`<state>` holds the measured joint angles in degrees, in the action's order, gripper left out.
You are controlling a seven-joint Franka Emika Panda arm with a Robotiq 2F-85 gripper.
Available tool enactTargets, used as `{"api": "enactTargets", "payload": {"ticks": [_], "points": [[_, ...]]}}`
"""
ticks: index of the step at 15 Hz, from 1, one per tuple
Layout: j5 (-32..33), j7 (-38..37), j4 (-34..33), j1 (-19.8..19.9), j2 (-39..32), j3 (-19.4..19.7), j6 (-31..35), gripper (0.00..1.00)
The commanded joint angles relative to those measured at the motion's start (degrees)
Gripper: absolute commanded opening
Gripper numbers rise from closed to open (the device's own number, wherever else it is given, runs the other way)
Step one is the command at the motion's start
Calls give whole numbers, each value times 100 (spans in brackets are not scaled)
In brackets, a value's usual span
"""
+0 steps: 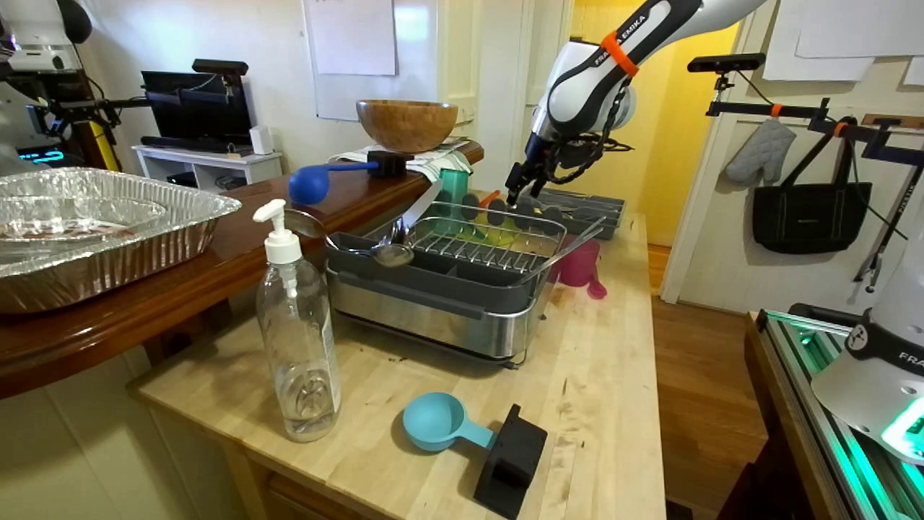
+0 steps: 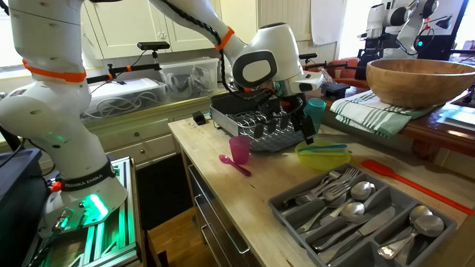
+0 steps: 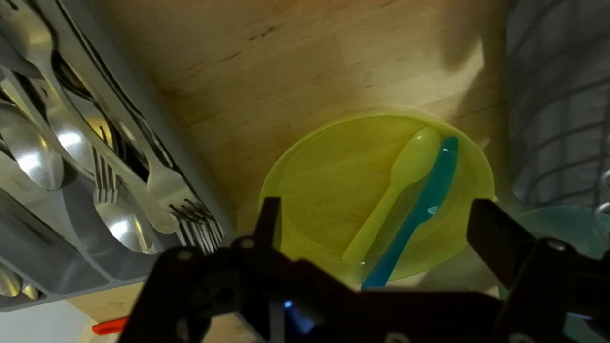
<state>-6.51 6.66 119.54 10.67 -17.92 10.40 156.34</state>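
My gripper is open and empty in the wrist view, its two black fingers spread above a translucent yellow plate. A pale yellow spoon and a blue knife lie side by side on the plate; the gripper body hides the table just beyond the knife's handle end. In an exterior view, the gripper hangs above the far edge of the plate, near a teal cup. The gripper also shows behind the dish rack in an exterior view.
A grey cutlery tray and a red spatula lie near the plate. The dish rack stands beside it. A pink cup, pink spoon, soap bottle and light-blue scoop are on the table. A wooden bowl stands on the raised counter.
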Motion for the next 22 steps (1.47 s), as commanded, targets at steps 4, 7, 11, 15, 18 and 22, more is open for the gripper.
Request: {"api": "enactTargets", "payload": {"ticks": [4, 7, 11, 15, 18, 22], "points": [[-115, -6, -733, 241, -829, -338, 247, 100], [-211, -15, -1040, 354, -1149, -474, 346, 100], [-424, 51, -1386, 559, -1476, -726, 381, 100], [-534, 81, -1704, 713, -1729, -876, 360, 100], [-534, 105, -1905, 795, -1883, -935, 348, 100], [-566, 156, -2149, 919, -2064, -1072, 281, 99]]}}
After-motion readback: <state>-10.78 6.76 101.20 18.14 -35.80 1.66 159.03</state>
